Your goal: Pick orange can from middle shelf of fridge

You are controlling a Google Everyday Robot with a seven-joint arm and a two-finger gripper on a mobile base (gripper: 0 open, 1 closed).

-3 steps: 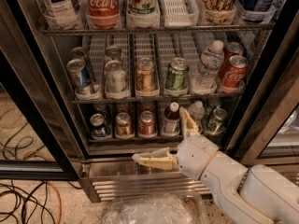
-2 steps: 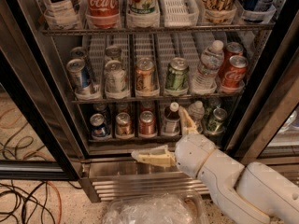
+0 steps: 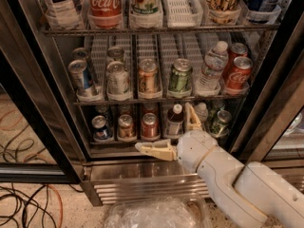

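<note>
The orange can stands upright at the front of the middle shelf of the open fridge, in the third lane from the left. It sits between a silver can and the green can. My gripper is below it, in front of the bottom shelf. It is open and empty. One finger points left and the other finger points up.
Red Coca-Cola cans and a water bottle stand at the shelf's right. Cans fill most of the top rack. Cans and a dark bottle fill the bottom shelf. Cables lie on the floor at left. A plastic-wrapped bin sits below.
The gripper and arm have shifted slightly toward the fridge. The cans have not moved.
</note>
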